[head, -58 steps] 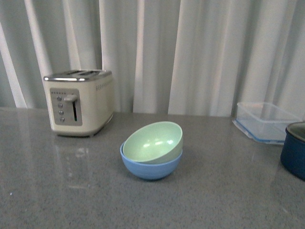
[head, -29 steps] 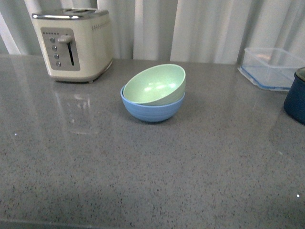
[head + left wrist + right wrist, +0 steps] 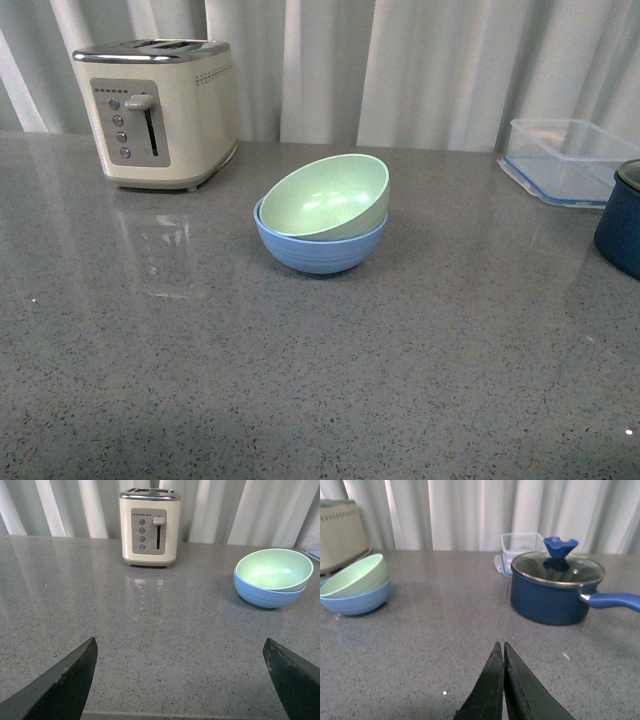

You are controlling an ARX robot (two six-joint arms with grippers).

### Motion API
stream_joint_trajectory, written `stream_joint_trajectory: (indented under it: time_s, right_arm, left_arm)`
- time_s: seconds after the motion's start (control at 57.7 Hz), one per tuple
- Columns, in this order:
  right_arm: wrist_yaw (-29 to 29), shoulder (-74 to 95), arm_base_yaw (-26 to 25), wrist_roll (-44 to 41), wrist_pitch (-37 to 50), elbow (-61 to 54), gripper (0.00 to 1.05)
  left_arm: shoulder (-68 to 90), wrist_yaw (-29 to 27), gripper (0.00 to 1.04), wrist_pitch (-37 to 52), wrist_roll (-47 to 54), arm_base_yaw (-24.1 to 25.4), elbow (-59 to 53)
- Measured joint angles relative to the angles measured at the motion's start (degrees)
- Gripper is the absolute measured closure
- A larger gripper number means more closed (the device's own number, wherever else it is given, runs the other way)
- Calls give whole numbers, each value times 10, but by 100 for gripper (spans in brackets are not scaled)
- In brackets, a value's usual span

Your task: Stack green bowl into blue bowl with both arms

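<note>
The green bowl (image 3: 327, 197) sits tilted inside the blue bowl (image 3: 318, 247) in the middle of the grey counter; its rim is higher on the right. Both also show in the left wrist view, the green bowl (image 3: 273, 569) in the blue bowl (image 3: 265, 594), and in the right wrist view, the green bowl (image 3: 356, 578) in the blue bowl (image 3: 357, 600). No arm shows in the front view. My left gripper (image 3: 181, 647) is open and empty, low over bare counter, well short of the bowls. My right gripper (image 3: 501, 646) is shut and empty, away from the bowls.
A cream toaster (image 3: 155, 112) stands at the back left. A clear plastic container (image 3: 566, 160) and a dark navy pot (image 3: 621, 233) with a glass lid (image 3: 558, 568) and handle (image 3: 611, 600) stand at the right. White curtains hang behind the counter.
The front view has shifted: it tilted down, then rose slightly. The bowls stay stacked and the toaster has not moved on the counter.
</note>
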Motion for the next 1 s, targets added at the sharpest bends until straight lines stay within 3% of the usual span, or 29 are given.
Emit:
stream_joint_trajectory:
  time_s: [0.104,0.156,0.364,0.502,0.658,1.005]
  right_arm:
    - [0,-7,0,0,-3,0,104]
    - [0,-7,0,0,-3,0,99]
    - [0,-7,0,0,-3,0,65]
    - [0,-7,0,0,-3,0,33]
    - [0,-7,0,0,-3,0,9]
    - [0,-7,0,0,-3,0,10]
  left_arm:
    - [0,0,7,0,0,0,0]
    - [0,0,7,0,0,0,0]
    - [0,0,7,0,0,0,0]
    - [0,0,7,0,0,0,0]
    - [0,0,7,0,0,0,0]
    - [0,0,7,0,0,0,0]
